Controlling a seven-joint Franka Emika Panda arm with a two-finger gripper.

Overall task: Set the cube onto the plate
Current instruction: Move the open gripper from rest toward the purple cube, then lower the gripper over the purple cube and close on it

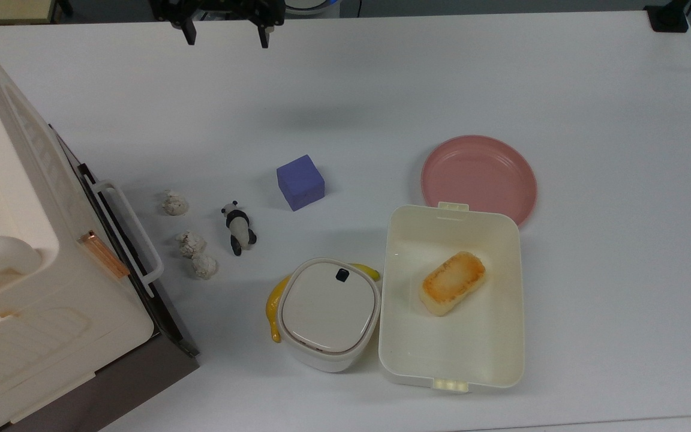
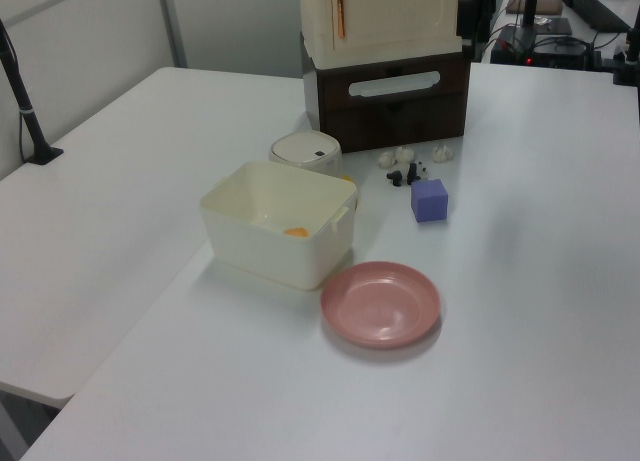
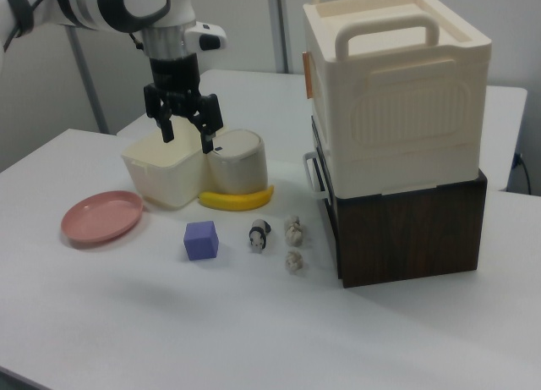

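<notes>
Zero contact yet: pincer high, cube on the tabletop

Pincer [image 3: 184, 126] hangs released, fingers [image 3: 166, 129] spread and pointing down, holding nothing. It sits well above the tabletop [image 1: 591, 90]; the top view has it [image 1: 223, 33] at the far edge, well apart from the cube.

Cube [image 1: 300, 182] rests flat on the tabletop, nothing touching it. In the right view it [image 3: 201, 240] lies between the plate [image 3: 101, 216] and a small panda figure [image 3: 258, 235], with clear gaps on both sides. Good for a top-down grasp, I'd say: side faces are free, so spread fingers can straddle it.

Plate [image 1: 478, 179] is bare, well apart from the cube towards the top view's right. Its near edge sits just beside the cream container [image 1: 504, 354], which holds a browned bread-like piece [image 1: 452, 282]. Cannot tell if rim and container touch.

Other clutter: lidded white pot [image 1: 329, 313] on a banana [image 1: 273, 309], three white lumps [image 1: 191, 244] near the drawer unit [image 3: 406, 229].

Judgement: approach stage. Next move needs descent over the cube, and the cube sits rotated to the table edges in the top view, so wrist yaw may need matching. Risk: drifting onto the panda.
</notes>
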